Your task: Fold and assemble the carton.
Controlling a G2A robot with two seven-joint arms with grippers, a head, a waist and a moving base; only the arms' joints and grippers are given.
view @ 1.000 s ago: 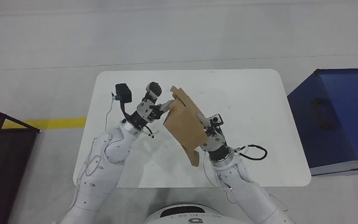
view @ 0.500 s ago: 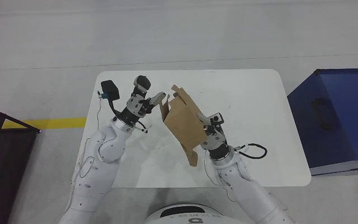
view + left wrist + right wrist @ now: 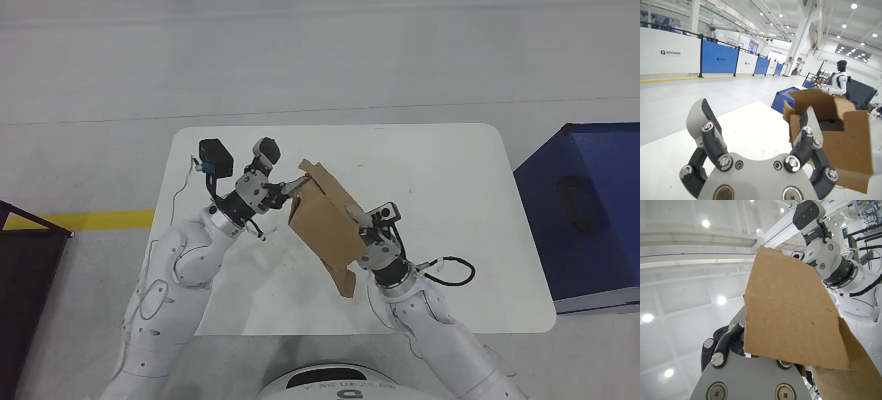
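Observation:
A brown, partly folded carton (image 3: 325, 225) is held tilted above the middle of the white table (image 3: 450, 170). My right gripper (image 3: 363, 230) is shut on the carton's near right side. In the right wrist view the carton (image 3: 787, 321) covers most of that gripper, and one dark finger (image 3: 728, 332) shows beside it. My left gripper (image 3: 287, 188) is open at the carton's far left corner. In the left wrist view one of its fingers (image 3: 808, 117) lies against the carton's (image 3: 838, 136) open flaps, and the other finger (image 3: 704, 111) stands free over the table.
A blue bin (image 3: 590, 215) stands on the floor off the table's right side, also seen as the blue bin (image 3: 783, 98) behind the carton. The left gripper (image 3: 810, 215) shows beyond the carton's top edge. Bare tabletop lies to the right.
The left gripper drew back left from the carton half a second ago, then came back to its far left corner. The carton stayed in the right gripper, shifting slightly.

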